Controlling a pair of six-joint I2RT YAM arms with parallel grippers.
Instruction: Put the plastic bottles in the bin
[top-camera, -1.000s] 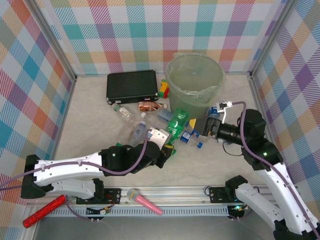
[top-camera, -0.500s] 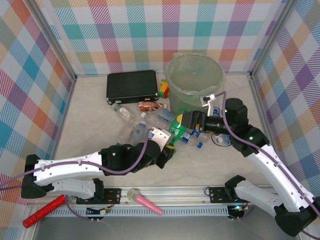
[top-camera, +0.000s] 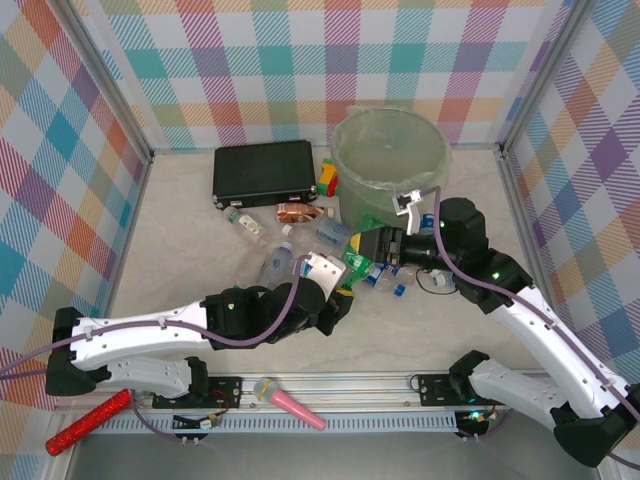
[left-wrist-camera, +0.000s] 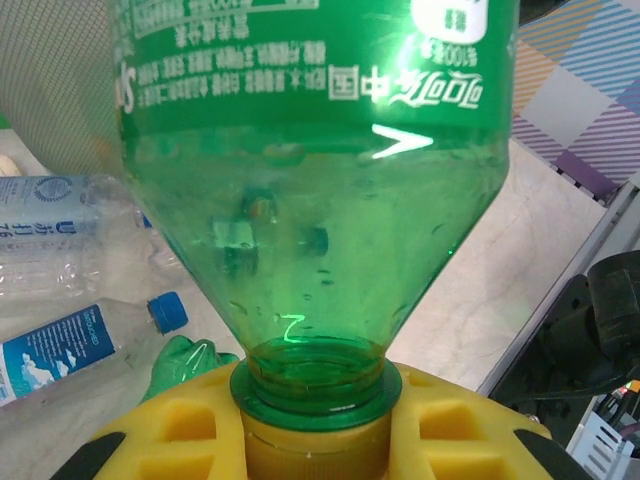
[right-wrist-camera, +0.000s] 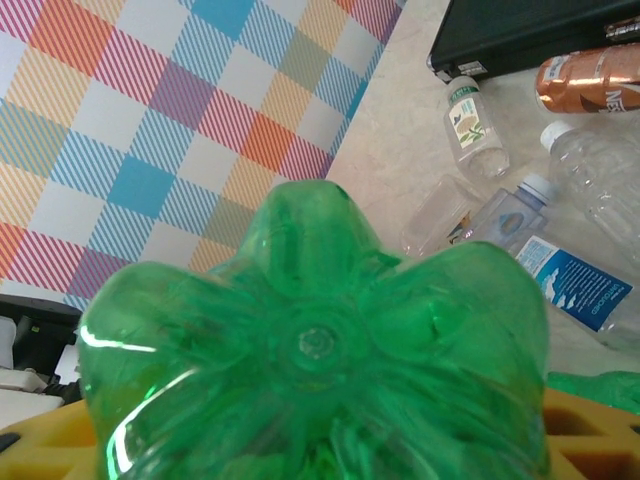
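Observation:
A green bottle (top-camera: 353, 262) with a yellow cap hangs between both arms, just in front of the pale-green bin (top-camera: 385, 200). My left gripper (top-camera: 338, 298) is shut on the bottle's neck (left-wrist-camera: 316, 385), just above the cap, with a yellow finger on each side. In the right wrist view the bottle's star-shaped base (right-wrist-camera: 320, 350) sits between the yellow fingers (right-wrist-camera: 40, 440) of my right gripper (top-camera: 372, 248), which press against its sides. More plastic bottles lie on the table: a copper-labelled one (top-camera: 298, 212), clear ones (top-camera: 275, 262) and blue-labelled ones (top-camera: 385, 278).
A flat black case (top-camera: 264, 172) lies left of the bin. A pink stick (top-camera: 285, 398) and a red glittery stick (top-camera: 88, 420) rest at the near rail. Checked walls close in the table on three sides.
My right arm has swung left from beside the bin to the green bottle, and its jaws have narrowed round the bottle's base. The left arm has kept its hold on the neck.

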